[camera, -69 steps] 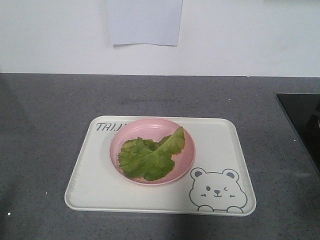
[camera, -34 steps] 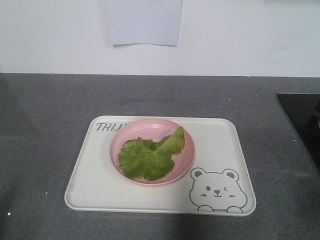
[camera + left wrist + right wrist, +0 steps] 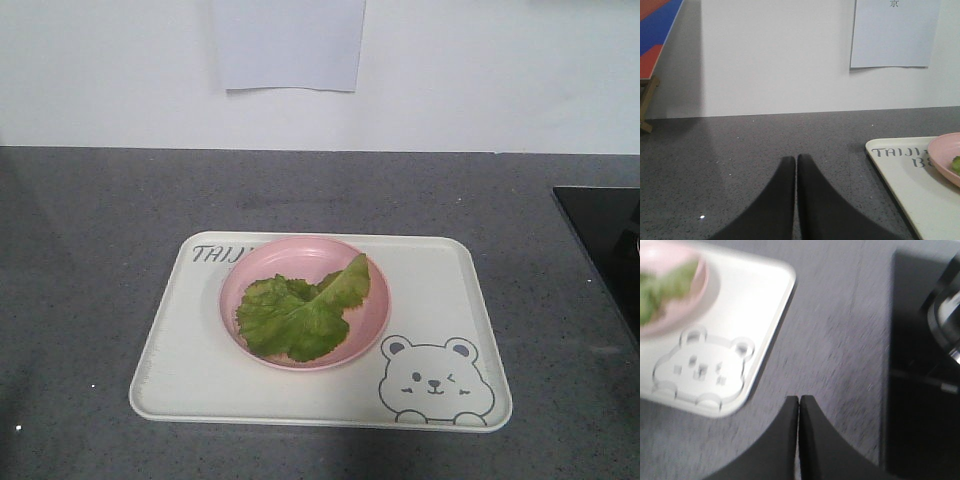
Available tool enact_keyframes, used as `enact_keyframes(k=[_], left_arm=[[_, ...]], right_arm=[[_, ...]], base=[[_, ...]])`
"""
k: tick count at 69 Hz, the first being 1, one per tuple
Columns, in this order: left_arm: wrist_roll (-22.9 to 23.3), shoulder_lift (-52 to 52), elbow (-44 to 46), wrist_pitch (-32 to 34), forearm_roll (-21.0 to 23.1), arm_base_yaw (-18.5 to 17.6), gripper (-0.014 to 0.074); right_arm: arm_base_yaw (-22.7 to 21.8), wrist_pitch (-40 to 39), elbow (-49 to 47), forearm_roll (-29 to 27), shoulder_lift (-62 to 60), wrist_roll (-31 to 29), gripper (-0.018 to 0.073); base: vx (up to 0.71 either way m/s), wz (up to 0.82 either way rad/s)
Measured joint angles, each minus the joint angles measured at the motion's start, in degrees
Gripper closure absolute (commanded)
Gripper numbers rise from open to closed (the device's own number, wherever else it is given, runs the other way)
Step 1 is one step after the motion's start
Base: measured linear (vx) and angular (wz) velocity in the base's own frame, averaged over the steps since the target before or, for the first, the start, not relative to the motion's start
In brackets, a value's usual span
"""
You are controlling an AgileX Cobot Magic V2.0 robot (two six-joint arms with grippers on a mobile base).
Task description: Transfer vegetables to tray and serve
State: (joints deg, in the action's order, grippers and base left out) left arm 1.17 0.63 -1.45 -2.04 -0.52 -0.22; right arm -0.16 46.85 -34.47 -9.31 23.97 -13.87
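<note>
Green crinkly vegetables (image 3: 301,313) lie in a round pink plate (image 3: 372,321) that stands on the cream tray (image 3: 432,290) with the bear drawing. Neither gripper shows in the front view. In the left wrist view my left gripper (image 3: 796,160) is shut with nothing in it, over the grey counter left of the tray (image 3: 912,192); the plate (image 3: 945,155) edge shows at the far right. In the blurred right wrist view my right gripper (image 3: 799,400) is shut and empty, over the counter just right of the tray (image 3: 760,300), with the vegetables (image 3: 662,287) at the upper left.
A black cooktop (image 3: 605,240) lies at the counter's right edge, seen also as the cooktop (image 3: 922,390) beside my right gripper. A white wall with a paper sheet (image 3: 290,45) backs the counter. A red and blue board (image 3: 655,35) leans at the far left.
</note>
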Motion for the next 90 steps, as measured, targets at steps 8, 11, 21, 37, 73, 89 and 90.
enact_keyframes(k=[8,11,21,37,73,89,90], left_arm=[[0.00,0.00,0.00,0.00,0.00,0.00,0.0603],[0.00,0.00,0.00,0.00,0.00,0.00,0.0603],[0.00,0.00,0.00,0.00,0.00,0.00,0.0603],[0.00,0.00,0.00,0.00,0.00,0.00,0.0602],[0.00,0.00,0.00,0.00,0.05,0.00,0.0602],[0.00,0.00,0.00,0.00,0.05,0.00,0.0602],[0.00,0.00,0.00,0.00,0.05,0.00,0.0602]], right_arm=[[0.00,-3.16,0.00,5.36,-4.23,9.57,0.0569],[0.00,-3.55,0.00,7.56,-5.51,13.87,0.0569],[0.00,-8.52,3.88,13.13,-10.05,22.76,0.0569],[0.00,-24.79,20.50,14.11,-18.86,24.06,0.0569],[0.00,-38.19,36.09,13.61,-24.66,22.43,0.0569],[0.00,-38.40,36.09,9.61,-24.66,16.91,0.0569],[0.00,-38.45,36.09,9.31,-24.66,16.79,0.0569]], base=[[0.00,0.00],[0.00,0.00],[0.00,0.00],[0.00,0.00],[0.00,0.00],[0.00,0.00],[0.00,0.00]])
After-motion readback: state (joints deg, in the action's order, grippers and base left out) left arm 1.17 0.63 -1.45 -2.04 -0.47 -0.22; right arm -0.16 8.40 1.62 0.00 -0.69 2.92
